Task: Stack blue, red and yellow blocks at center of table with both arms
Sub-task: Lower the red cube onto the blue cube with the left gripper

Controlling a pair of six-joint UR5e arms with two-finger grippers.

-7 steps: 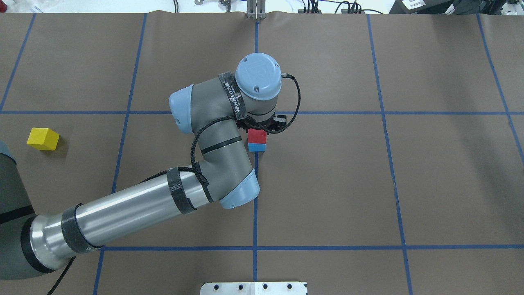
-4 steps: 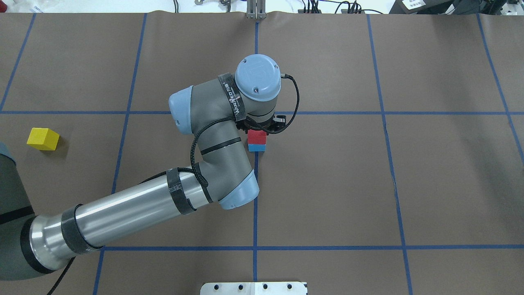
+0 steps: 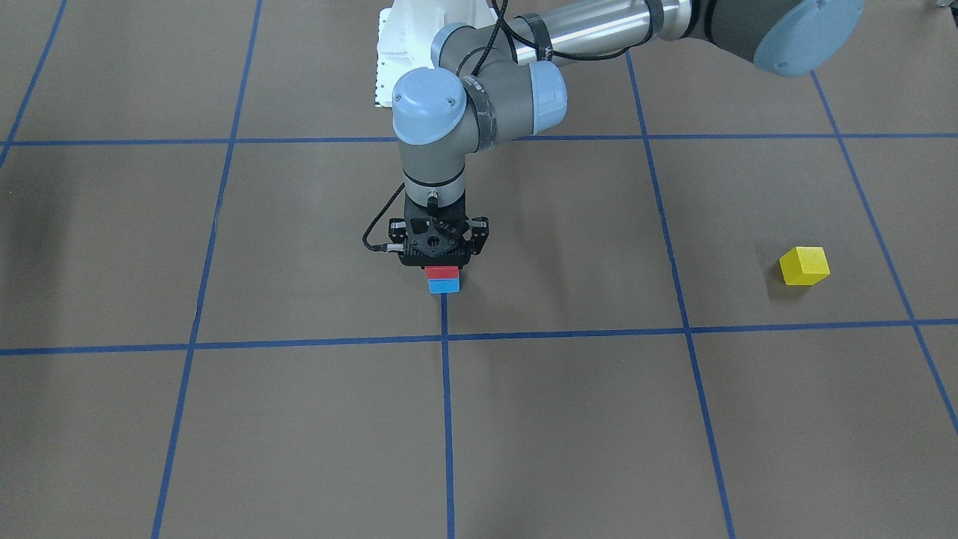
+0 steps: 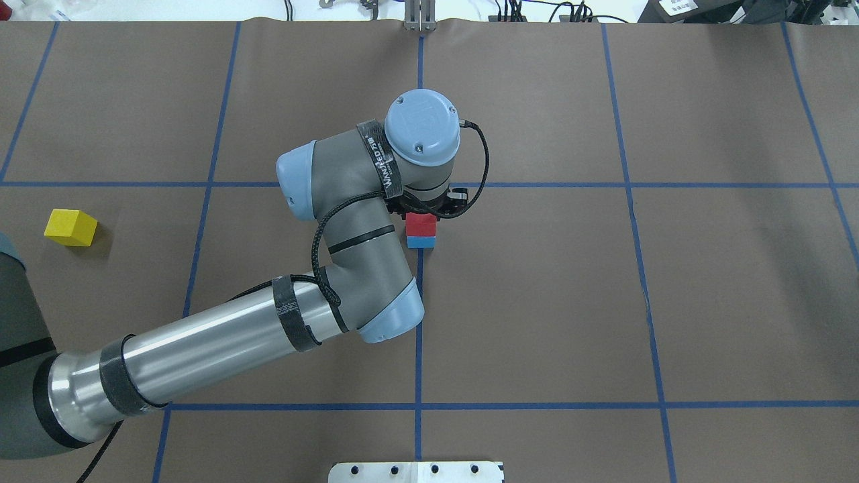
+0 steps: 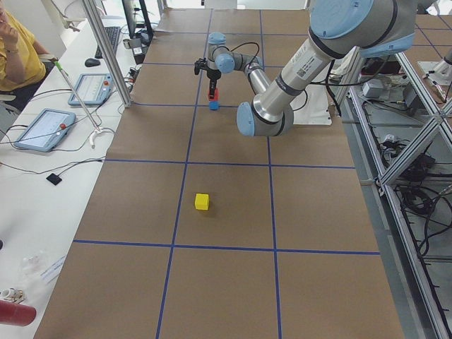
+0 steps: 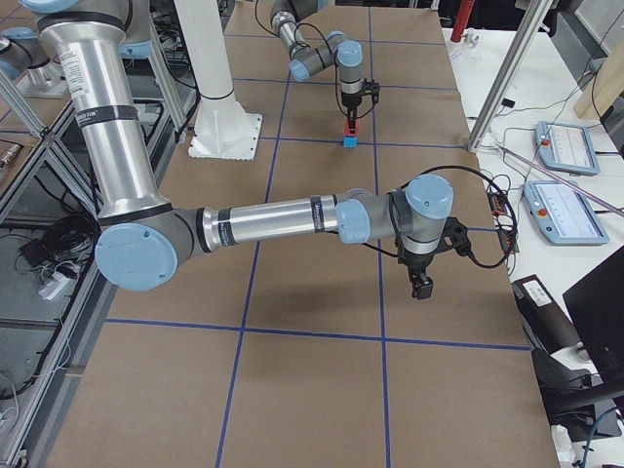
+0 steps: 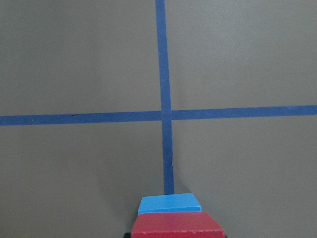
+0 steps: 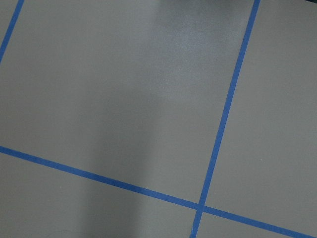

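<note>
A red block [image 3: 441,272] sits on a blue block [image 3: 443,285] at the table's centre, by the crossing of the tape lines. My left gripper [image 3: 439,262] hangs straight over the stack with its jaws closed on the top of the red block. The left wrist view shows the red block [image 7: 177,225] at its bottom edge and the blue block [image 7: 169,204] under it. The yellow block [image 4: 70,227] lies alone far out on my left side. My right gripper [image 6: 420,290] shows only in the exterior right view, low over bare table; I cannot tell its state.
The table [image 4: 604,302] is brown paper with a grid of blue tape lines. The robot's white base plate [image 4: 416,471] is at the near edge. Tablets [image 6: 561,146] and cables lie on the white bench beyond the table's far side.
My left wrist has stayed still over the stack. The red and blue blocks have stayed in place.
</note>
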